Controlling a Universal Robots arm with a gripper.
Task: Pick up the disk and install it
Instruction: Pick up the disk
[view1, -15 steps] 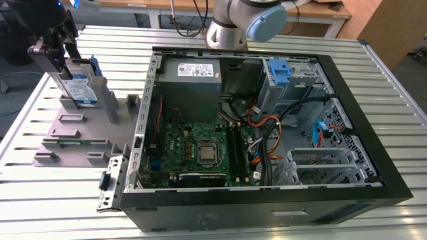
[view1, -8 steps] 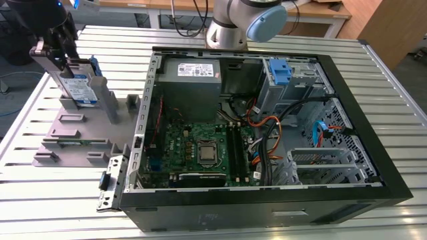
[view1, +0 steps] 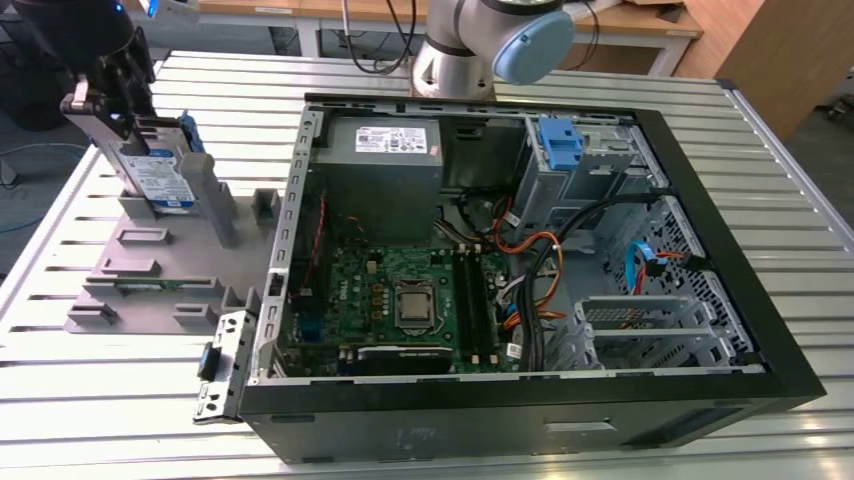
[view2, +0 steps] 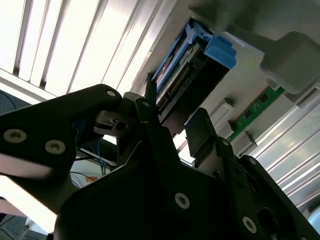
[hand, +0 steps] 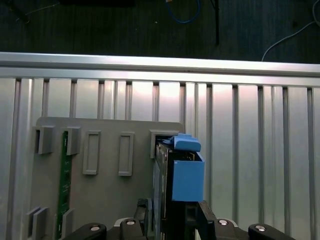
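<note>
Slatted aluminium table (view1: 80, 400) carries an open black tower computer case (view1: 534, 400), its green motherboard (view1: 400, 290) and grey metal power supply box (view1: 380, 150) exposed, with a bare blue plastic bracket (view1: 561, 145) at its drive bay. On the exterior view's left of the case, just beside its side wall, lies a flat grey plastic holder plate (view1: 147, 290) with raised slots. The flat silver rectangular disk (view1: 160, 178) with a white-and-blue label, framed by a blue plastic carrier, stands upright on the part of that plate farthest from the case's front panel. Over it hangs the dark two-fingered gripper (view1: 123, 138), well apart from the case. In both wrist views the gripper (hand: 175, 215) (view2: 172, 117) has one black finger against each broad face of the disk (hand: 184, 182) (view2: 200, 65), closed on it with nothing else between. A slim green circuit strip (hand: 64, 175) sits in another slot of the plate.
</note>
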